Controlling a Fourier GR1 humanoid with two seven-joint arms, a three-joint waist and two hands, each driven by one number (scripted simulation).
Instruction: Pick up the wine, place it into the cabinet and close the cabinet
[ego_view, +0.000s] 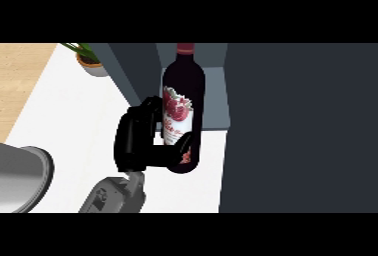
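Note:
A dark wine bottle with a red and white label and a red cap stands out against the cabinet. Its neck points toward the lighter open interior. My left hand sits on the bottle's left side and is shut on its lower half. The fingers curl behind the label and the thumb wraps across the base. The grey forearm rises from the lower edge. The bottle's base is over the white counter. No right hand shows.
A large dark cabinet panel fills the right half of the view. Another dark panel stands just left of the bottle. A small potted plant sits at the back left. A grey rounded object lies at the lower left.

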